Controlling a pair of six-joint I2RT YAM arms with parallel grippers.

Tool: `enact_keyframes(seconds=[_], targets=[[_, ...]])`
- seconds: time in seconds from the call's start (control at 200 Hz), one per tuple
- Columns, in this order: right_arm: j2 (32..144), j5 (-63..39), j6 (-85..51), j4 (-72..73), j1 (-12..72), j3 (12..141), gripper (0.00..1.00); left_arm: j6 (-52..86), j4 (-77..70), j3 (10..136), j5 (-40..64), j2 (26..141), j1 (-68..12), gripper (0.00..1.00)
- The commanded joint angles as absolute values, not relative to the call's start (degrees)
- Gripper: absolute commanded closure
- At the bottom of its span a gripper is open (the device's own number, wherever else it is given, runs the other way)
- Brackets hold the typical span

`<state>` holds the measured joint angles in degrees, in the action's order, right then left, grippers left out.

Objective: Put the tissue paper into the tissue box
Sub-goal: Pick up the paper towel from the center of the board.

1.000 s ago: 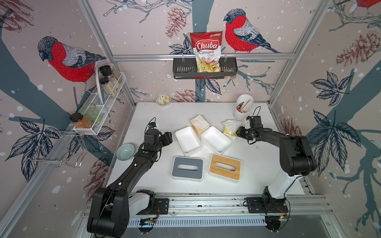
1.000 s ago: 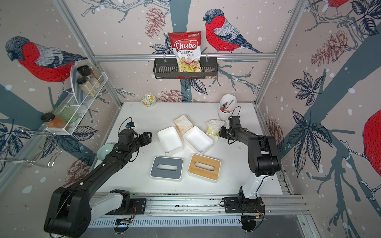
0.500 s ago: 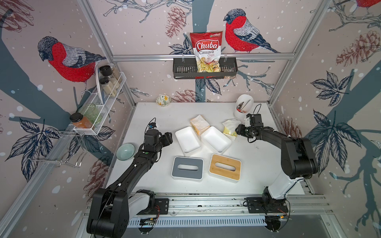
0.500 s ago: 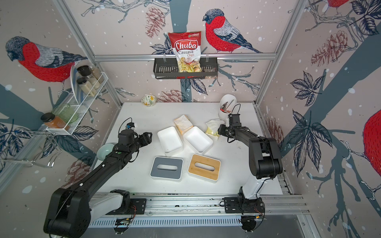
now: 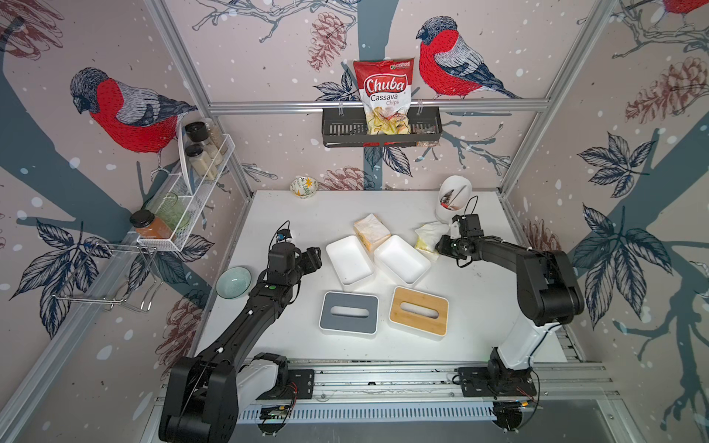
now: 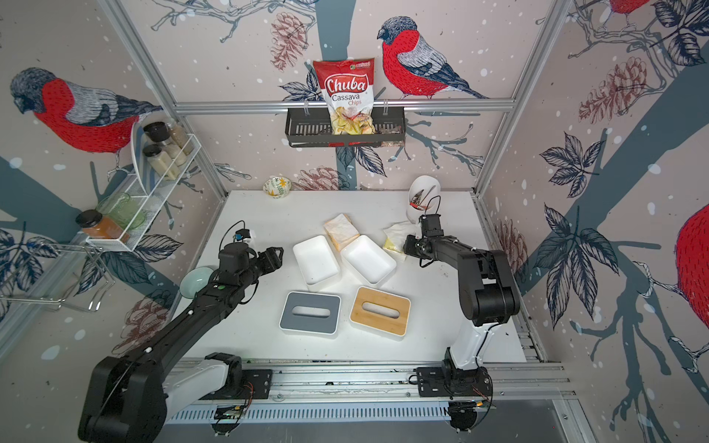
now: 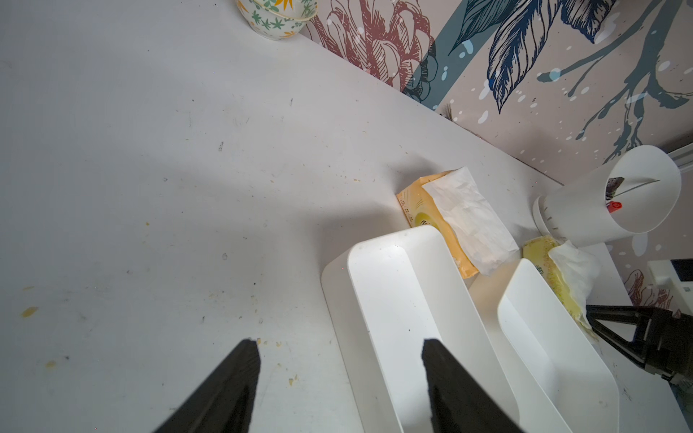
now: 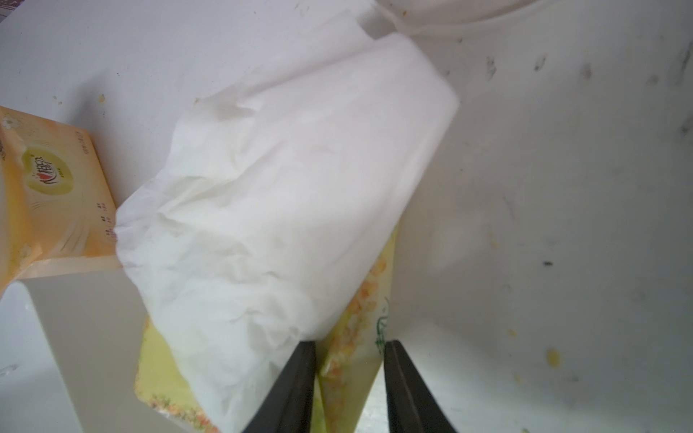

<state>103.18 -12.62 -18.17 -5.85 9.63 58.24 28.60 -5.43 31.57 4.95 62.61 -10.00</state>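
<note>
A yellow-green pack of tissue paper (image 5: pixel 426 238) with a white sheet (image 8: pixel 285 210) sticking out lies right of two open white tissue box bases (image 5: pixel 349 259) (image 5: pixel 401 259). My right gripper (image 8: pixel 348 346) is closing on the pack's end flap, low over the table (image 6: pixel 406 245). An orange tissue pack (image 5: pixel 371 231) leans behind the two bases. My left gripper (image 7: pixel 339 343) hangs open and empty to the left of the left base. A grey lid (image 5: pixel 348 312) and a bamboo lid (image 5: pixel 418 310) lie in front.
A white cup (image 5: pixel 452 197) with tools stands just behind the right gripper. A floral bowl (image 5: pixel 304 187) sits at the back wall. A pale green bowl (image 5: pixel 233 282) is at the table's left edge beside the left arm.
The right gripper has edged toward the yellow-green pack and its jaws have narrowed onto the flap. The left arm has not moved.
</note>
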Motion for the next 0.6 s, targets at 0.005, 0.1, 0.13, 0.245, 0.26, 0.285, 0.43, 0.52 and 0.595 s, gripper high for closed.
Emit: enact_keyframes(seconds=[0.005, 0.1, 0.13, 0.245, 0.26, 0.285, 0.43, 0.52, 0.595], targets=[[103.52, -9.95, -17.64, -6.34, 10.10, 58.21, 0.71, 28.81, -6.16, 31.31, 5.63, 62.31, -10.19, 0.28], [102.74, -7.90, -17.55, -7.02, 10.61, 58.01, 0.80, 28.76, -6.24, 30.77, 5.70, 61.97, -10.28, 0.28], [102.47, -7.25, -17.49, -7.41, 10.80, 58.09, 0.83, 28.90, -6.33, 30.61, 5.69, 61.90, -10.27, 0.28], [100.65, -4.56, -17.06, -9.35, 11.89, 58.33, 0.95, 29.05, -6.42, 30.41, 5.89, 61.57, -10.35, 0.28], [100.39, -3.96, -17.00, -9.69, 12.01, 58.39, 0.97, 29.08, -6.42, 30.37, 5.89, 61.61, -10.37, 0.28], [99.92, -3.18, -16.89, -10.23, 12.36, 58.44, 0.99, 29.03, -6.41, 30.36, 5.98, 61.53, -10.36, 0.28], [95.95, 1.49, -15.95, -14.52, 13.69, 59.12, 1.00, 28.94, -5.90, 29.90, 5.63, 60.59, -10.40, 0.28], [92.95, 4.99, -15.43, -17.01, 14.63, 59.58, 1.00, 29.16, -6.19, 29.37, 5.89, 60.29, -10.45, 0.28], [90.73, 6.87, -15.61, -18.81, 15.90, 60.13, 1.00, 29.41, -6.33, 29.14, 6.22, 60.28, -10.52, 0.28]])
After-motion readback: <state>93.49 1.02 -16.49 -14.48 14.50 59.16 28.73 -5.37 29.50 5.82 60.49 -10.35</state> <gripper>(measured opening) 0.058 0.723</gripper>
